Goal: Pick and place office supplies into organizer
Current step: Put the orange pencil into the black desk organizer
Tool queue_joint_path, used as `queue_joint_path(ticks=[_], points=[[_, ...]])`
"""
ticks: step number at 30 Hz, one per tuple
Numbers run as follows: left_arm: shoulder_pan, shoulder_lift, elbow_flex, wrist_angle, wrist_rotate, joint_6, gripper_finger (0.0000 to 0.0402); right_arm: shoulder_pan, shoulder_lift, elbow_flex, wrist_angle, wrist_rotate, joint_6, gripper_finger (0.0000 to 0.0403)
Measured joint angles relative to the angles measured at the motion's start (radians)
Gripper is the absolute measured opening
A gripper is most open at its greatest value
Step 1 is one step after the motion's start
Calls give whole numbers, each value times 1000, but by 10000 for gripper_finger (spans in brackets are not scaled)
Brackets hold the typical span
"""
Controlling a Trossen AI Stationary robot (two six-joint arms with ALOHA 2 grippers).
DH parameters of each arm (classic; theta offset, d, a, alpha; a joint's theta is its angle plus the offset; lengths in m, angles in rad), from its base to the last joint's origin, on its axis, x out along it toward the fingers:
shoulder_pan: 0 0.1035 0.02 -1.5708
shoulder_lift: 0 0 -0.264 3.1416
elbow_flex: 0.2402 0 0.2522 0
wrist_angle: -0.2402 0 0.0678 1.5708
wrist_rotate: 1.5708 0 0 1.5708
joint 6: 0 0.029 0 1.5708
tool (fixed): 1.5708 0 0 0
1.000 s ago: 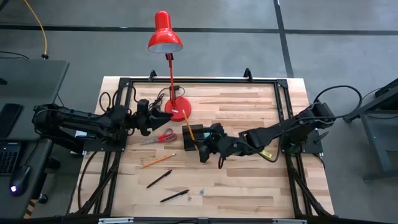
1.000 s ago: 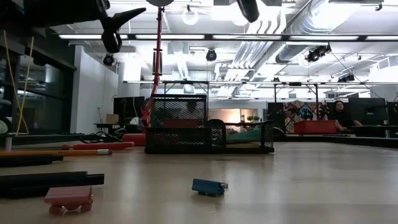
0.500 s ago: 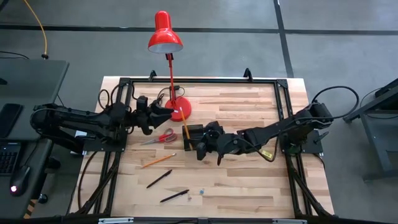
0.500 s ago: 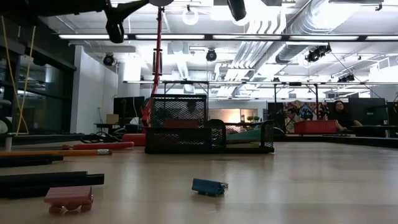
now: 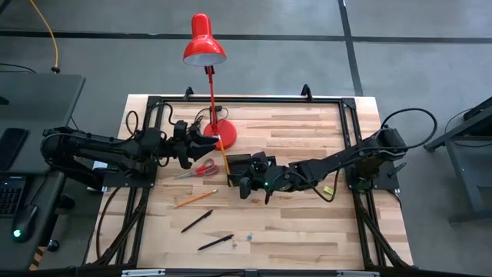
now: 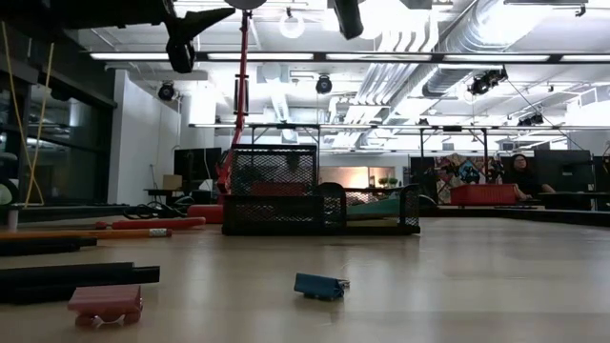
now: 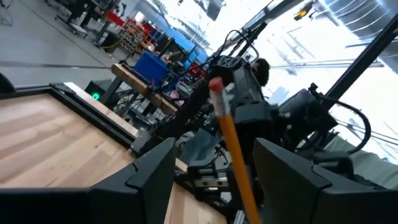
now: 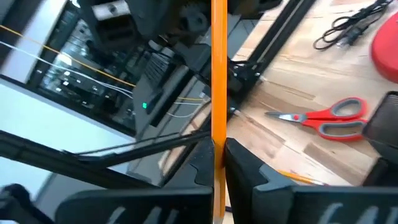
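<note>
My right gripper (image 5: 237,183) (image 8: 219,146) is shut on an orange pencil (image 5: 226,161) and hovers beside the black mesh organizer (image 5: 240,164) (image 6: 319,202). The pencil's pink eraser end (image 7: 216,84) points at my left gripper (image 5: 209,142) (image 7: 211,149). That gripper is open near the red lamp base, one finger on either side of the eraser end without touching it. On the table lie red-handled scissors (image 5: 197,170), a second orange pencil (image 5: 194,198), two black pens (image 5: 197,221) and a tiny teal block (image 6: 319,286). My right gripper pinches the pencil between its two fingers on the shaft (image 8: 219,134), well away from the eraser end. The pencil runs on past the fingertips toward the table's far left. It is lifted clear of the table.
The red desk lamp's base (image 5: 221,135) stands just behind my left gripper, with a black cord beside it. A pink block (image 6: 105,303) lies near the front edge. The black frame rails run along the table's sides.
My left gripper has barely moved and is still near the lamp base. My right gripper has shifted a little toward the table's left, carrying the pencil so that its eraser end now reaches between my left gripper's fingers.
</note>
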Motion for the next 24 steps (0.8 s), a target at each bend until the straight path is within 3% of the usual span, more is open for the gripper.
queue_joint_path(ticks=[18,24], points=[[0,0,0,2,-38,-4,200,-23,21,0,18,-95,44,0],[0,21,-1,-5,-30,-9,120,-24,21,0,32,-103,41,0]])
